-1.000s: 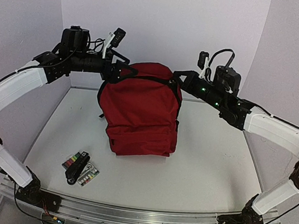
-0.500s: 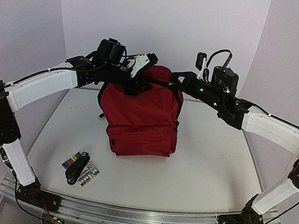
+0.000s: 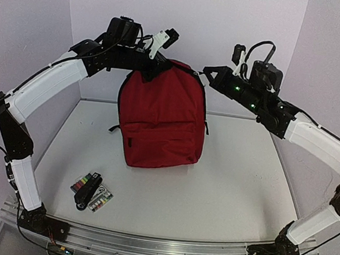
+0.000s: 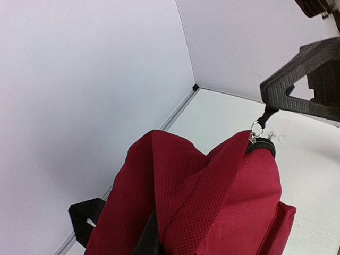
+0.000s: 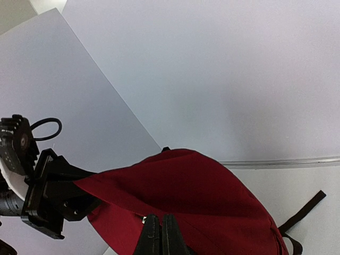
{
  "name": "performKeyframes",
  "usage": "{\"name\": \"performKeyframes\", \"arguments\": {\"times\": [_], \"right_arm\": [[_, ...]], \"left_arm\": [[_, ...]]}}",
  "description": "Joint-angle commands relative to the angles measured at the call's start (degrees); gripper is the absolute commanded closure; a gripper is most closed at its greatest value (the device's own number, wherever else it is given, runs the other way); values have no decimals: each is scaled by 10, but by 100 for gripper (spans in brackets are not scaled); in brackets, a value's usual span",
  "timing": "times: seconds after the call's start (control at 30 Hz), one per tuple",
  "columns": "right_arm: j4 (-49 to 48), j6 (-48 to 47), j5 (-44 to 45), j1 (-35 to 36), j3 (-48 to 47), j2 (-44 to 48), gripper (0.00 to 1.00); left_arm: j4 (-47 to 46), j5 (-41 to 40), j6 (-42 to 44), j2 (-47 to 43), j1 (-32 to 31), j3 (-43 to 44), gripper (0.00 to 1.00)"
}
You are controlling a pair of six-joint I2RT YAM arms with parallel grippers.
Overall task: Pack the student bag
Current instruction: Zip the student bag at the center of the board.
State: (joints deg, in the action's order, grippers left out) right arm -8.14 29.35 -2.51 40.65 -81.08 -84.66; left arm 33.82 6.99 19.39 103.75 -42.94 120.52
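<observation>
Dark red backpack [image 3: 162,118] upright mid-bench, nearer the far edge, front pocket facing the near edge. Coarse weave, black straps hanging at both sides. Top pulled taut between the two arms. Left gripper [image 3: 151,71] clamped on red fabric at the top left. Right gripper [image 5: 161,234] pressed together on the black zipper pull [image 4: 256,129] at the top right. Cannot tell whether the base touches the bench.

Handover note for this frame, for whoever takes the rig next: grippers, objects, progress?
Left gripper: shut on the top fabric of the dark red fabric backpack.
Right gripper: shut on its zipper pull.
Backpack stands upright mid-table, held at the top by both.
Small multicoloured items lie on the white table, front left, unpacked.
Done: bag gripped.
To do: open zipper, load items.
</observation>
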Motion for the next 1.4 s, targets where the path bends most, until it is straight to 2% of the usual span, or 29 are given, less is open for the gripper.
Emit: {"name": "performKeyframes", "arguments": {"times": [0.0, 0.17, 0.27, 0.47, 0.57, 0.63, 0.67, 0.7, 0.73, 0.77, 0.83, 0.9, 0.97, 1.07, 1.23, 1.37], "right_arm": [[4, 18, 74, -3, 56, 39, 100], [-48, 90, 98, -3, 227, 37, 100], [-95, 115, 106, -3, 296, 2, 100], [-145, 141, 79, -3, 321, -60, 100], [-147, 136, 89, -3, 309, -74, 100], [-147, 130, 81, -3, 288, -89, 100], [-147, 128, 74, -3, 278, -94, 100], [-147, 126, 65, -3, 269, -97, 100], [-147, 122, 55, -3, 263, -97, 99], [-147, 118, 47, -3, 260, -94, 92], [-148, 101, 32, -3, 260, -78, 70], [-147, 78, 15, -3, 270, -56, 52], [-147, 57, -1, -3, 286, -27, 39], [-137, 36, -9, -3, 317, 16, 29], [-109, 37, -5, -3, 365, 88, 17], [-110, 31, -51, -2, 386, 127, 9]], "left_arm": [[-50, -28, -58, -2, 61, 82, 100], [-104, -14, -74, -21, 82, -31, 100], [-125, -19, -103, -23, 100, -54, 100], [-123, -19, -130, -15, 113, -26, 100], [-128, -15, -134, -16, 114, -26, 100], [-122, 15, -134, -12, 115, -27, 99], [-115, 36, -133, -12, 115, -28, 96], [-106, 60, -133, -12, 115, -30, 88], [-98, 84, -136, -15, 115, -35, 72], [-87, 107, -140, -19, 115, -43, 57], [-81, 145, -160, -42, 115, -68, 30], [-81, 159, -184, -72, 115, -109, 16], [-77, 164, -217, -109, 115, -141, 7], [-45, 152, -249, -155, 115, -170, 1], [13, 112, -302, -226, 116, -225, 0], [20, 79, -349, -291, 117, -325, 0]]}}
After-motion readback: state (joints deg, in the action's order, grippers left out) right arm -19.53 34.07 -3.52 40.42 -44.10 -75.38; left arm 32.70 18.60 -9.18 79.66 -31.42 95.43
